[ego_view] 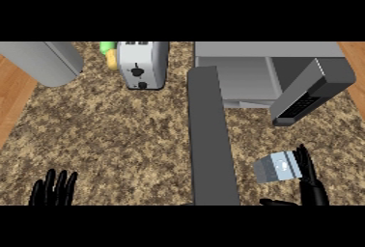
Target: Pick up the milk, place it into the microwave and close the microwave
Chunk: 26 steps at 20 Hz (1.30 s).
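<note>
The counter (107, 130) fills the view. At one o'clock the microwave (242, 77) stands open, its door (212, 140) swung out toward six. At twelve sits a toaster (143, 62). The milk (276, 167) lies on the counter at four o'clock, right hand (311, 181) spread just beside it, not yet gripping. Left hand (53, 189) rests open at seven. The pick-up is in hand; next, I judge, fingers must curl round the carton.

Counter (107, 130): speckled brown granite-look stone; toaster (143, 63): brushed silvery metal; microwave (249, 72): matt grey metal; side panels (13, 101): smooth wood.
</note>
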Available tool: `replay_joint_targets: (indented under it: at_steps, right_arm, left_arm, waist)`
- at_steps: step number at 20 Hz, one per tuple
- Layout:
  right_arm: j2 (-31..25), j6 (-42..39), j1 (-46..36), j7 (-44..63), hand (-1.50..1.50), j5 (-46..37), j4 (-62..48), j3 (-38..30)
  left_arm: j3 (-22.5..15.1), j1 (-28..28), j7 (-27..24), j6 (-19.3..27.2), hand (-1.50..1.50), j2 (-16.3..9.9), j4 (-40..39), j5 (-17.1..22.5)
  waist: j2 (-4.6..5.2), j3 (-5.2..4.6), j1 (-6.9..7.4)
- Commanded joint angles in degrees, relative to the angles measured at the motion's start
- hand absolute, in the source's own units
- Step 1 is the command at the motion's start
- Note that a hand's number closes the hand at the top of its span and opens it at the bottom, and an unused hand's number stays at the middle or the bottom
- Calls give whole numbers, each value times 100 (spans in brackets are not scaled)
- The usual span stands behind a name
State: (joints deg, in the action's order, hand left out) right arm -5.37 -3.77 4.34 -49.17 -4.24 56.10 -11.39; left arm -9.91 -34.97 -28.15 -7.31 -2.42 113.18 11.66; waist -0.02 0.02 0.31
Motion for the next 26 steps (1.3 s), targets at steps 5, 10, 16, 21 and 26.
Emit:
replay_joint_targets:
  at_steps: [5, 10, 16, 21, 26]
  right_arm:
    - [35, 0, -537, -663, -150, -73, -997, 50]
    - [113, -24, -799, -512, -150, 17, -1098, 86]
    - [90, 194, -795, -284, -150, 134, -995, 21]
    - [-55, 1024, -1260, -752, 150, -78, -1606, -274]
    - [-38, 1219, -1721, -868, 150, -102, -1910, -296]
  left_arm:
    - [-129, -478, -221, -62, -150, -74, 176, -61]
    - [13, -287, -349, -134, -150, -119, -149, -2]
    - [-236, -542, -147, -24, -150, -20, 216, -31]
    - [120, -523, -631, -453, -150, -256, -238, 191]
    - [27, -307, -122, -111, -150, -149, 203, 129]
  waist:
    - [0, 1, 15]
    - [1, -1, 13]
    - [-3, -2, -1]
    - [3, 0, 34]
    - [8, 2, 16]
